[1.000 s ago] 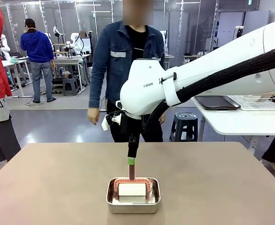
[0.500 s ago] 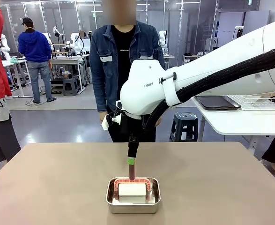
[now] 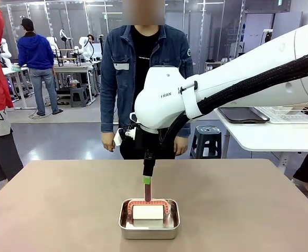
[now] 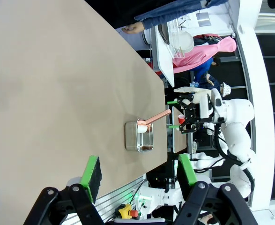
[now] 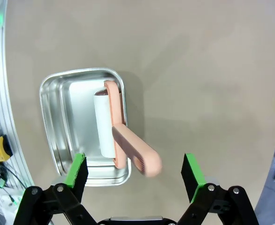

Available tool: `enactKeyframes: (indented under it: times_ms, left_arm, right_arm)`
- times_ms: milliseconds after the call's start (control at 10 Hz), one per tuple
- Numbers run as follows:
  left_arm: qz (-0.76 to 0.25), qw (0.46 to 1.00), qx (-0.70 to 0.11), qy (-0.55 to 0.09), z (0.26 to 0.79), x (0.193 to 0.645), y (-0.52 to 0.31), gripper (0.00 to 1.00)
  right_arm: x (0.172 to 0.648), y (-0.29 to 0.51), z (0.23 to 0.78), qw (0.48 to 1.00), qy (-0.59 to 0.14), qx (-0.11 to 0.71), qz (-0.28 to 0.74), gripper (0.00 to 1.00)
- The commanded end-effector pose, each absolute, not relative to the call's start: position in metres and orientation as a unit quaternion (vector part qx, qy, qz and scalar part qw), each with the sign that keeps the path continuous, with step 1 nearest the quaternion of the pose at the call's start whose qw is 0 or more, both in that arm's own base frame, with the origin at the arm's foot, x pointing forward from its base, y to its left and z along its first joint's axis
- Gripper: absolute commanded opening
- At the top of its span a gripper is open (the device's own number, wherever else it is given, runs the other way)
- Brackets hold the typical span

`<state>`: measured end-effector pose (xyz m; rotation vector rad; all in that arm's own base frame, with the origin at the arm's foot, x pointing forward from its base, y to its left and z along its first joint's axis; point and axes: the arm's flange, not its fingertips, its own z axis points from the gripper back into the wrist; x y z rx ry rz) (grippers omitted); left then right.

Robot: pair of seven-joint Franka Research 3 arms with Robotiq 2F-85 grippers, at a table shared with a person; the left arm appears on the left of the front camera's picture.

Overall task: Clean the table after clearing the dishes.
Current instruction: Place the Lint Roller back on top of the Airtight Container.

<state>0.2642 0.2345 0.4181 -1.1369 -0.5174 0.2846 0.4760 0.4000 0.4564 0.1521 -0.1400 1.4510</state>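
On the beige tabletop (image 3: pixel 64 205), near its edge on the robot's side, stands a small steel pan (image 3: pixel 149 219); inside the pan lies a lint roller (image 5: pixel 105 126) with a white roll and a pink frame, and its pink handle (image 5: pixel 136 154) rises up out of the pan; the right pincer (image 5: pixel 134 174) hangs directly above the pan with its jaws wide apart, the handle between the green pads (image 5: pixel 76 172) but touching neither; the left pincer (image 4: pixel 138 173) is well apart from the pan, its jaws also spread and holding nothing; beyond the far edge of the tabletop, opposite the pan, a person (image 3: pixel 143 68) in a denim jacket stands with both arms down.
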Motion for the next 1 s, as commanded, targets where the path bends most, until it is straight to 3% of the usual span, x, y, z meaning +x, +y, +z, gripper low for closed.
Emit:
enactKeyframes:
  times_ms: [0,200,400,600,900]
  left_arm:
    - [0.133,0.804,-0.528,-0.237,0.422,0.261,0.235,0.83]
    - [0.133,0.804,-0.528,-0.237,0.422,0.261,0.235,0.83]
    - [0.133,0.804,-0.528,-0.237,0.422,0.261,0.235,0.83]
    - [0.133,0.804,-0.528,-0.237,0.422,0.261,0.235,0.83]
    - [0.133,0.804,-0.528,-0.237,0.422,0.261,0.235,0.83]
  right_arm:
    - [0.501,0.333,0.521,0.800,-0.132,0.188,0.555,1.00]
    - [0.519,0.232,0.538,0.818,-0.137,0.384,0.406,1.00]
    - [0.507,0.134,0.518,0.804,-0.120,0.504,0.291,1.00]
    - [0.480,0.010,0.490,0.783,-0.147,0.585,0.150,1.00]
    - [0.390,-0.163,0.462,0.764,-0.221,0.604,-0.050,1.00]
